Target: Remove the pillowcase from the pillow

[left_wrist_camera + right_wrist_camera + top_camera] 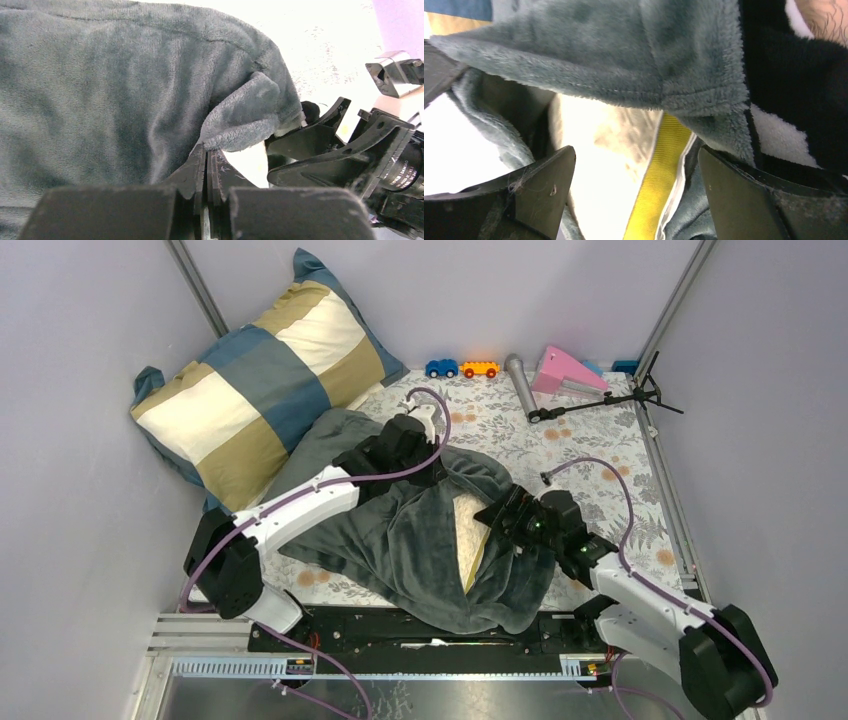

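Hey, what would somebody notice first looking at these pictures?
A dark grey pillowcase sprawls mid-table, gaping to show the cream pillow and its yellow band. The left hand is shut on a fold of it; the right hand hangs open at the yellow edge. A big checked cushion leans in the far left corner.

One pillowcase, one pillow, one checked cushion, two toy cars, two arms

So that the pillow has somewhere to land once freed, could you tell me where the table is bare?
Bare floral cloth lies right of the pillowcase, in front of the tripod and toy cars. The back left is crowded by the checked cushion.
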Robot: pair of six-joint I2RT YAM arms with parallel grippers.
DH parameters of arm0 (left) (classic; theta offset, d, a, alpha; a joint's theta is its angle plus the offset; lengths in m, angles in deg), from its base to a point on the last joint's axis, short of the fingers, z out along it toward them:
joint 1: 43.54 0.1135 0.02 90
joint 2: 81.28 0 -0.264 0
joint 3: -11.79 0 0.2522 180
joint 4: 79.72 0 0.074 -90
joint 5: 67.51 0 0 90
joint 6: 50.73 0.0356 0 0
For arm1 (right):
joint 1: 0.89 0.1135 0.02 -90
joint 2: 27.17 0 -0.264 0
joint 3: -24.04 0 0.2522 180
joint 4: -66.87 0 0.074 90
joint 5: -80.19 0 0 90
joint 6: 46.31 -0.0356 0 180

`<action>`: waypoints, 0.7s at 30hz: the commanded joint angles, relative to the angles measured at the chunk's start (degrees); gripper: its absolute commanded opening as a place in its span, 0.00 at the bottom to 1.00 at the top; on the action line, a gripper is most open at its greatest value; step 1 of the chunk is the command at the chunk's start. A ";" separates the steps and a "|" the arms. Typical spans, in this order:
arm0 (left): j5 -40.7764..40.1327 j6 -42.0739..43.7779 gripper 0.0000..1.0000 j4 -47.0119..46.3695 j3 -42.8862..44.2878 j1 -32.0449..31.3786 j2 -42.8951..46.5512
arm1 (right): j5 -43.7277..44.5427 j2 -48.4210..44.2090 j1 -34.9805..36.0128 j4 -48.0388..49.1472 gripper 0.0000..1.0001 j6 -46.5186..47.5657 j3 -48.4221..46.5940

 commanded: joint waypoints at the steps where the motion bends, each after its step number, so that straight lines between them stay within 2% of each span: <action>1: -3.02 -0.05 0.00 -2.36 -0.20 -0.15 -1.53 | -4.86 4.92 -0.16 4.80 0.99 -2.54 -0.03; 8: -10.23 1.07 0.00 0.65 -0.76 -0.14 -3.93 | -6.74 10.76 -0.12 7.61 0.82 -2.66 -1.18; 13: -10.87 1.43 0.00 0.66 -1.00 -0.15 -5.76 | -9.01 12.92 -0.05 10.44 0.39 -2.41 -1.64; 15: -11.69 1.44 0.00 0.85 -0.74 -0.14 -6.55 | -9.70 12.59 -0.12 8.83 0.18 -1.54 -3.34; 18: -14.31 1.09 0.00 1.38 -0.66 -0.15 -6.90 | -8.34 9.68 -0.12 0.27 0.04 2.79 -8.42; 21: -18.83 -0.11 0.00 2.23 -1.31 0.00 -5.44 | -1.50 4.75 -0.12 -11.39 0.00 9.05 -14.09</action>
